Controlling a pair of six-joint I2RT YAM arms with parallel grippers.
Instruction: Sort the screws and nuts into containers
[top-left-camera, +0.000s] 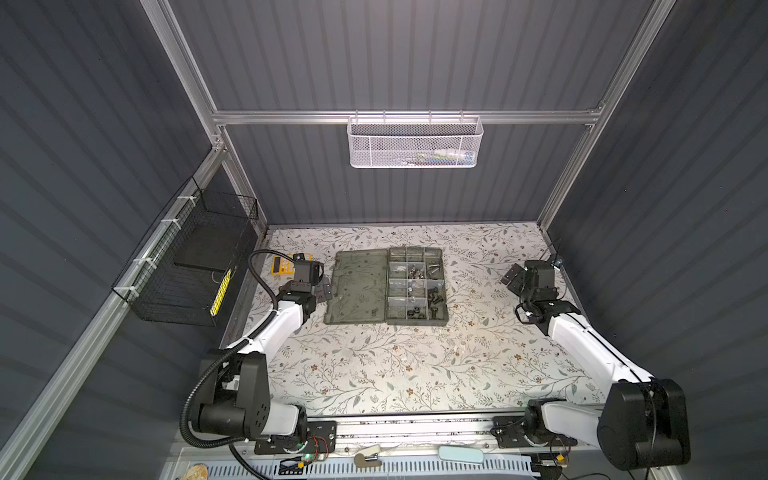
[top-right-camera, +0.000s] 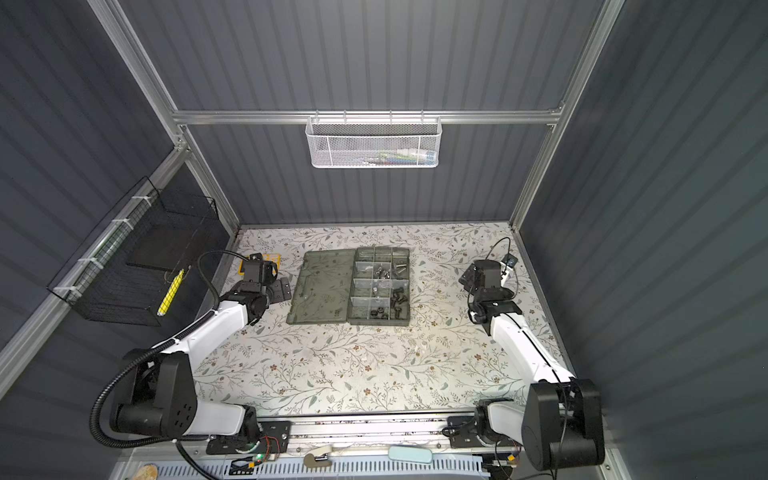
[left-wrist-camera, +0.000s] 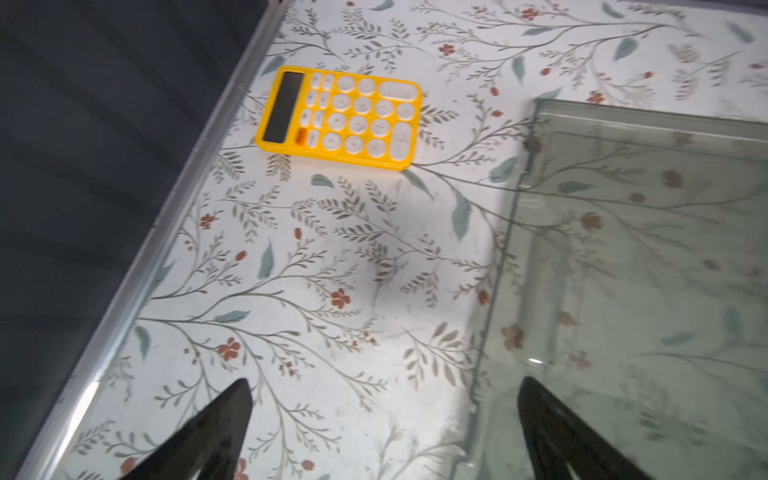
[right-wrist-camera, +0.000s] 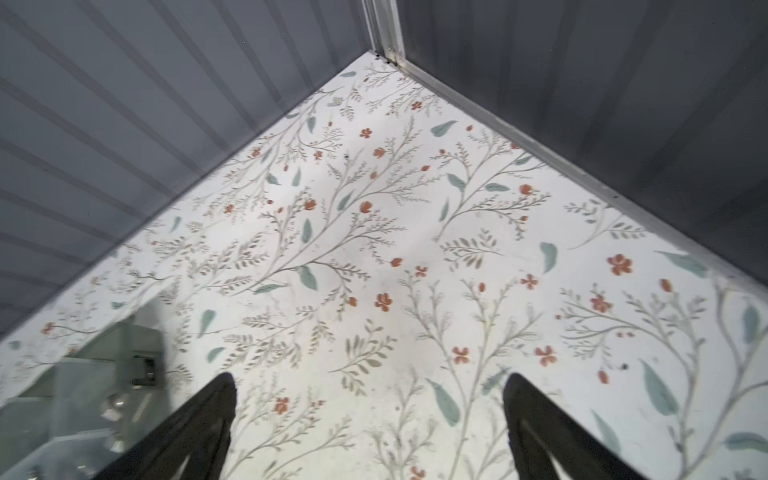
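Observation:
The containers (top-left-camera: 397, 305) (top-right-camera: 360, 305) are the cells of a translucent grey-green case lying open at the middle back of the table. Black screws (top-left-camera: 435, 295) (top-right-camera: 399, 296) lie in one cell, black nuts (top-left-camera: 412, 313) (top-right-camera: 376, 312) in the cell nearest the front, and silver pieces (top-left-camera: 415, 272) further back. My left gripper (top-left-camera: 323, 290) (left-wrist-camera: 384, 382) is open and empty, hovering at the outer edge of the case's lid (left-wrist-camera: 644, 249). Well to the right of the case, my right gripper (top-left-camera: 513, 276) (right-wrist-camera: 370, 376) hangs open and empty over bare table. A corner of the case (right-wrist-camera: 83, 395) shows in the right wrist view.
The flat lid (top-left-camera: 359, 286) lies open to the left of the cells. A yellow calculator (left-wrist-camera: 340, 116) (top-left-camera: 282, 264) lies by the left wall behind my left gripper. A black wire basket (top-left-camera: 187, 270) hangs on the left wall and a white mesh basket (top-left-camera: 415, 143) on the back rail.

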